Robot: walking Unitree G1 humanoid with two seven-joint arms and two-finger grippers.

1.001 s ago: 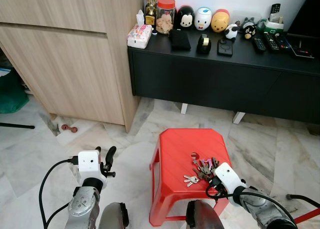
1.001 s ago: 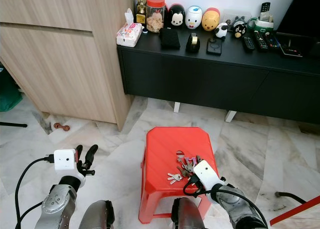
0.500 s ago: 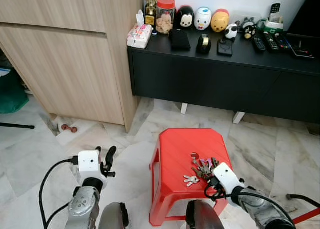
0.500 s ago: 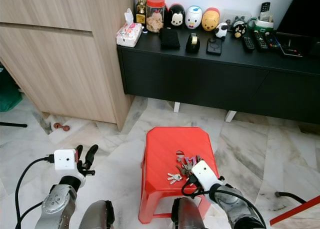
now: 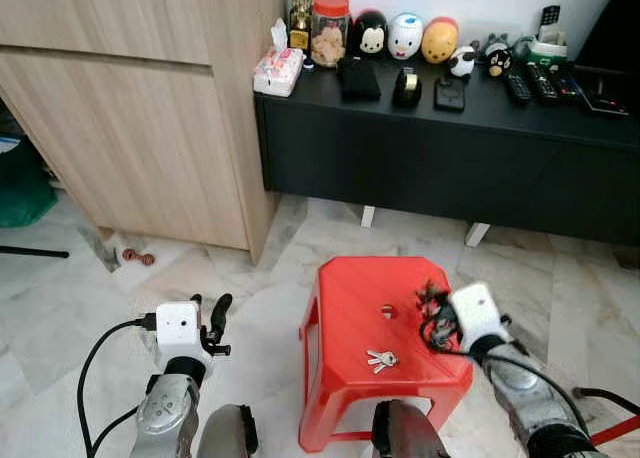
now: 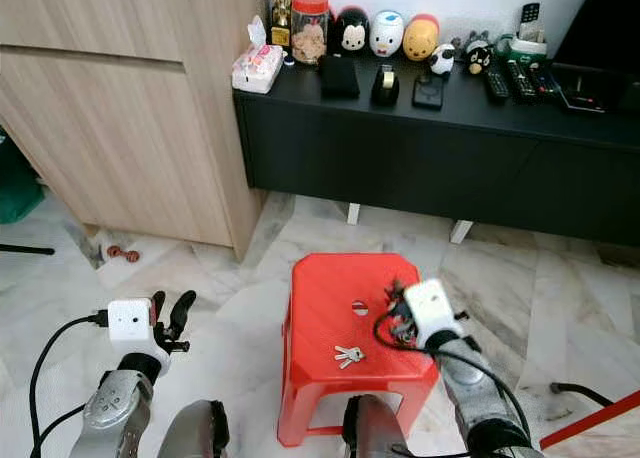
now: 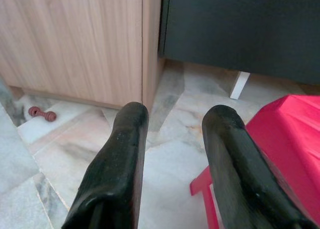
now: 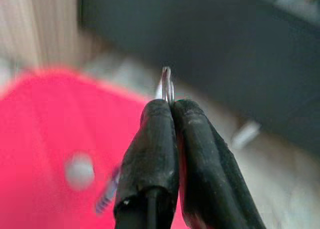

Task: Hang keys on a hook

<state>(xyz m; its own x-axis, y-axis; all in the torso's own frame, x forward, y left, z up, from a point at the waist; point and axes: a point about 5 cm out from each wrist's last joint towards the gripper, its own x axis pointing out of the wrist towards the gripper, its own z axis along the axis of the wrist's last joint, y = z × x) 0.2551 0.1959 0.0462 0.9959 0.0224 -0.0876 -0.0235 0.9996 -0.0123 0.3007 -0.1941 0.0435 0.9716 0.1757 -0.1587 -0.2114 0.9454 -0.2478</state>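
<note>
Keys (image 5: 432, 300): dark, blurred bunch, lifted clear of the red stool (image 5: 345, 288), metal ring pinched in the closed right gripper (image 8: 169, 114). Small keys (image 5: 379, 358): pale loose set, flat on the stool top near its front edge.

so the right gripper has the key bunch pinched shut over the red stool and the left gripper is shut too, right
Not quite: the left gripper is open, its two fingers clearly apart in the left wrist view. The rest holds: the right gripper is shut on the key bunch over the red stool.

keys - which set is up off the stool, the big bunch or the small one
The big bunch: the right gripper is pinching its ring. The small keys lie flat on the red stool, nearer its front edge.
</note>
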